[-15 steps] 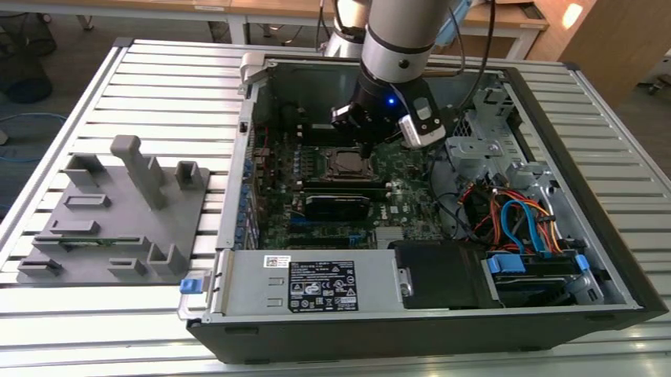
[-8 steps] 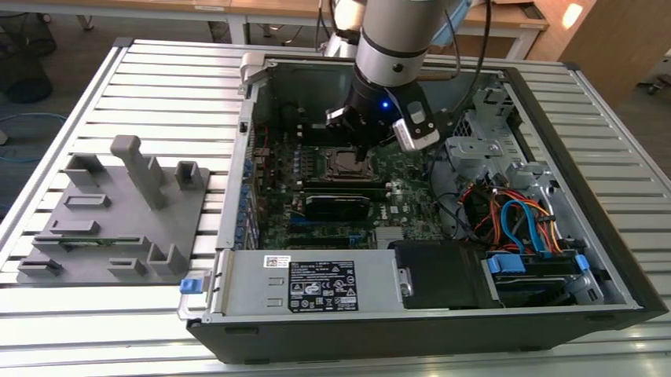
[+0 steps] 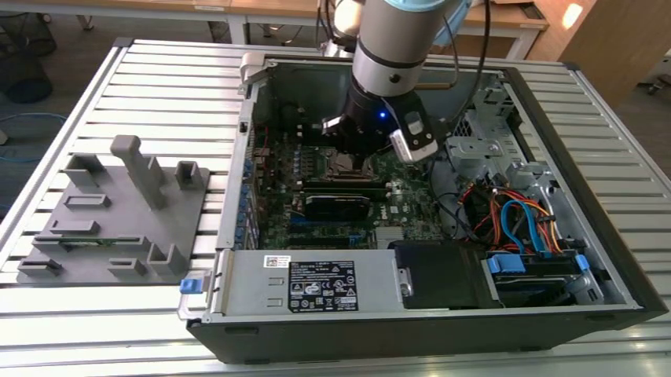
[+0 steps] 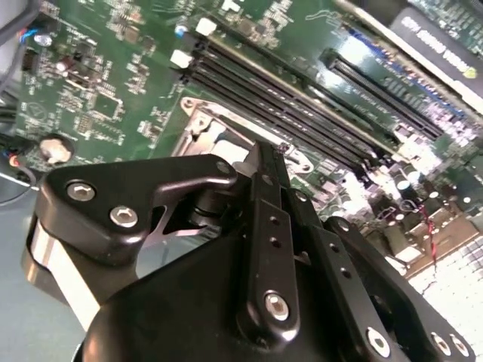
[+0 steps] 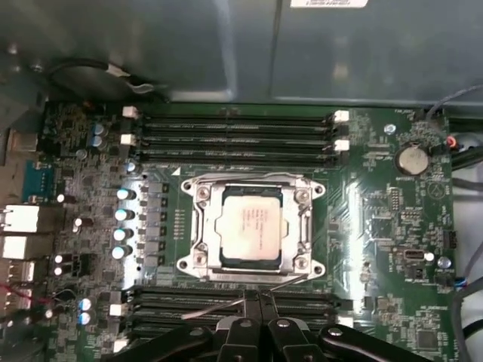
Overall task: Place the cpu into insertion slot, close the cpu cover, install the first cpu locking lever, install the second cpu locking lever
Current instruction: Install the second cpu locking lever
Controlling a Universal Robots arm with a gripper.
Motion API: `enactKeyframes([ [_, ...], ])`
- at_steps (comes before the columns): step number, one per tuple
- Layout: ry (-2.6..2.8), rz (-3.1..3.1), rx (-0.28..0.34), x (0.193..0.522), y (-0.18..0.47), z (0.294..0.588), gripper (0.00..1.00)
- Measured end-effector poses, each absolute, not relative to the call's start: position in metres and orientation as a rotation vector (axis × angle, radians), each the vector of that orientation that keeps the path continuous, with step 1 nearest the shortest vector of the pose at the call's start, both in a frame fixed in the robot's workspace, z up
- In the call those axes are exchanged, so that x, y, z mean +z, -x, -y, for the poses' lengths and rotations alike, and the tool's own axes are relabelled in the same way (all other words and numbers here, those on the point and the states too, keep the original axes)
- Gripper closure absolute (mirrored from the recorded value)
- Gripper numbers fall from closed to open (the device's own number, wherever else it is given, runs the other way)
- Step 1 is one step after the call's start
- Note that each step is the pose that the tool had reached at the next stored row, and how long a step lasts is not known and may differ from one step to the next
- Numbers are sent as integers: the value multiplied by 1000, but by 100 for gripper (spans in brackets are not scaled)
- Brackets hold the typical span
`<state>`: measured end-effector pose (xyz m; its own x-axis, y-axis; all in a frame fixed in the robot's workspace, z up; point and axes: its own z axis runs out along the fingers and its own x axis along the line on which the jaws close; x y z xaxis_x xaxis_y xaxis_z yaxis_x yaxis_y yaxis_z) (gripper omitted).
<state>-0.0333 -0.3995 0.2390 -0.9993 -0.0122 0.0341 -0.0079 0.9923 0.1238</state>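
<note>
Exterior view: arm reaches down into the open PC case (image 3: 587,259), gripper (image 3: 369,161) low over the insertion slot (image 3: 338,166).

Second wrist view: fingers (image 4: 268,226) closed together, gripping nothing.

First wrist view: cpu (image 5: 251,225) sits in slot, cpu cover (image 5: 198,226) down around it, fingers just beside a thin lever (image 5: 249,294).

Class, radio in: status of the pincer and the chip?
Pincer shut, at a thin wire lever. Silver-grey square cpu seated in socket, silvery metal cover frame down. Nothing obstructing.
</note>
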Motion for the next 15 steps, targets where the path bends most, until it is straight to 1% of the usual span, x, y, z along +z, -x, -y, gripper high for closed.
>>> enactKeyframes([
  [15, -14, 3090, -198, 233, 50, 403, 90],
])
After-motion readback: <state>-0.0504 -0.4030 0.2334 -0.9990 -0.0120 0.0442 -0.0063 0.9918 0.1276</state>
